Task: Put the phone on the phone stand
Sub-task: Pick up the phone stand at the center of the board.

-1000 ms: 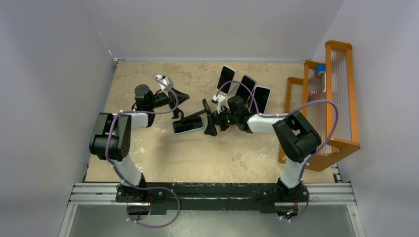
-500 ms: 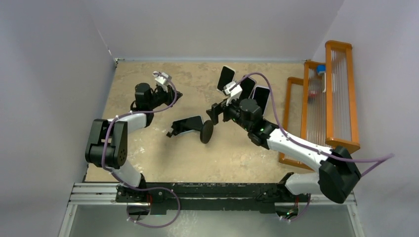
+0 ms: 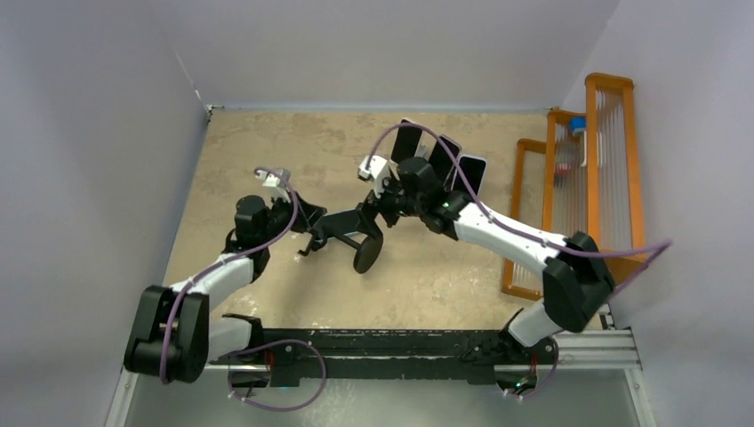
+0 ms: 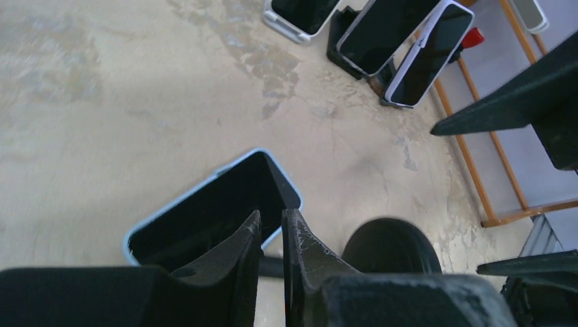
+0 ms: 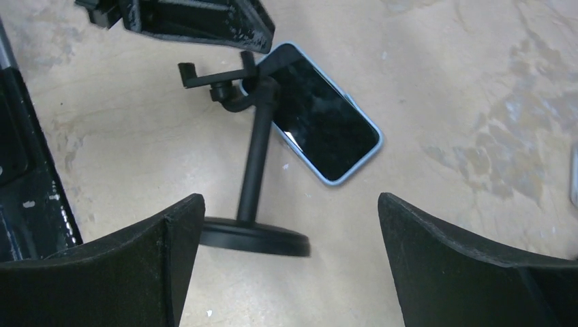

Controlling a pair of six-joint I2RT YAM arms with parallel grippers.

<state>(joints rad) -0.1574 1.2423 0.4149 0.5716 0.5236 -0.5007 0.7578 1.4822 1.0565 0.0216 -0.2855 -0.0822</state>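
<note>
Black phone stand (image 5: 256, 157): looks tipped on its side on the table (image 3: 267, 151), with the stem along the surface, the round base up on edge and the cradle head at the far end of the stem.
blue-cased phone (image 5: 324, 126): screen up, lying just beside the stand's stem. One corner is at the cradle head, but I cannot tell whether it touches. It is not seated in the cradle.
left gripper (image 4: 272, 216): at the stand's cradle end, well above the phone. Its jaws are parted only by a thin slit, with nothing seen in it. The tips do not touch the phone.
right gripper (image 5: 290, 197): hangs above the stand's base end. Its fingers are spread wide to either side with nothing between them, clear of both stand and phone.
three other phones (image 4: 385, 27): propped in a row, well beyond the stand toward the back wall.
orange rack (image 3: 610, 82): well apart from the stand, past the row of phones, against the right wall.
table surface: beige and mottled like stone around the stand.
</note>
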